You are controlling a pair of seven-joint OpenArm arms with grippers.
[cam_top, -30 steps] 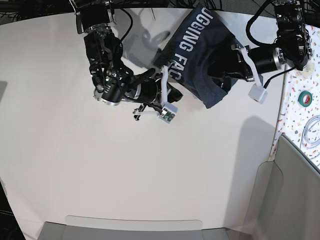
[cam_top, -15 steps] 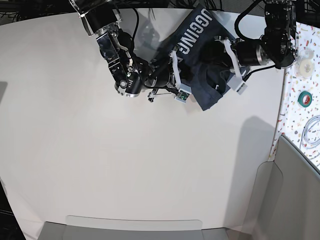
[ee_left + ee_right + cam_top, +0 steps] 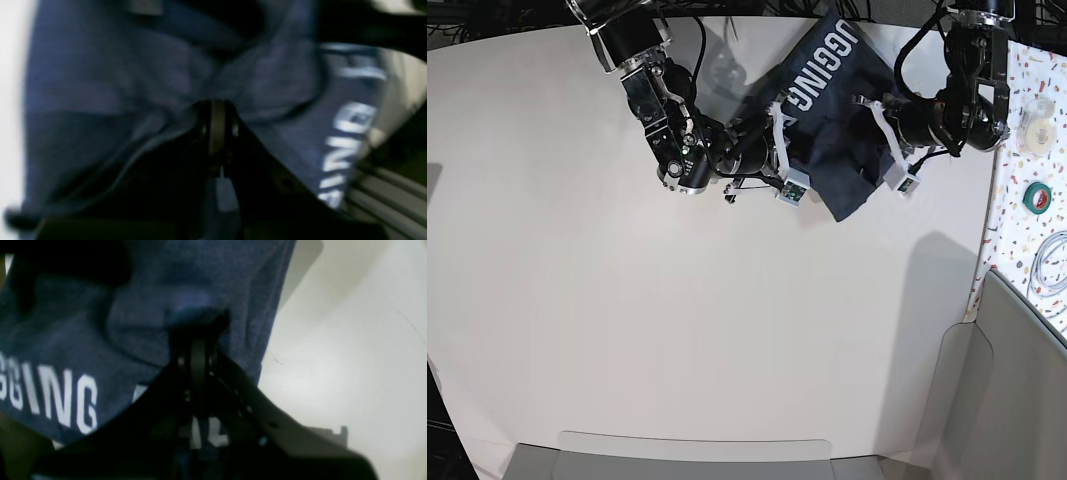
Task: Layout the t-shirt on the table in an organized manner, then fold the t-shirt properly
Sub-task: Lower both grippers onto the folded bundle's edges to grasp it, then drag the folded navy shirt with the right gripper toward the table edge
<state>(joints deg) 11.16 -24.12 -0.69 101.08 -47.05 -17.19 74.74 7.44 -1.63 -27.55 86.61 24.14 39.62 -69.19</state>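
Currently the dark navy-blue heathered cloth t-shirt (image 3: 832, 120) lies bunched between both grippers — left gripper (image 3: 217, 110) and right gripper (image 3: 197, 336) each pinching cloth, close together at the far edge of the plain white matte table (image 3: 677, 330).

The wide white matte table (image 3: 677, 340) lies bare across its near and left parts, giving open passage there. At the far edge the bunched dark navy t-shirt with white block lettering (image 3: 832, 130) fills the gap between the two black arms, which crowd it from both sides. Along the right edge, a speckled strip (image 3: 1027, 180) carrying a green tape roll (image 3: 1037, 196) and a grey panel (image 3: 1017, 390) bounds the room.
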